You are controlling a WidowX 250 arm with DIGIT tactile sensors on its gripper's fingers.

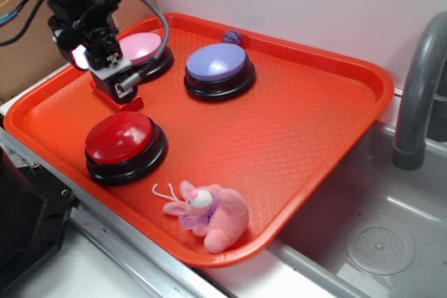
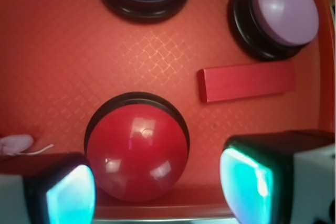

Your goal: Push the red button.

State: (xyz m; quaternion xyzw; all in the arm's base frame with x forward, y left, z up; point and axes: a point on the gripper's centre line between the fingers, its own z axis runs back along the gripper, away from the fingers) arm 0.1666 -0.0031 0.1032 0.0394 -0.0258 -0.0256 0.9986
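Orange tray (image 1: 314, 109) | red button (image 2: 137, 153) near its front edge | tool (image 2: 157, 184) above, spread wide, holding nothing

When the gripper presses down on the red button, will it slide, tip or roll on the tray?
The red button probably will not roll or tip: its dome sits on a wide, flat black base. Its glossy dome looks slippery, so an off-centre press might glance off. The textured orange tray may limit sliding, though a sideways push could still shift it.

Toy kitchen setup – grey sink basin (image 1: 380, 242), faucet (image 1: 419, 95), orange tray (image 1: 307, 137) on counter.
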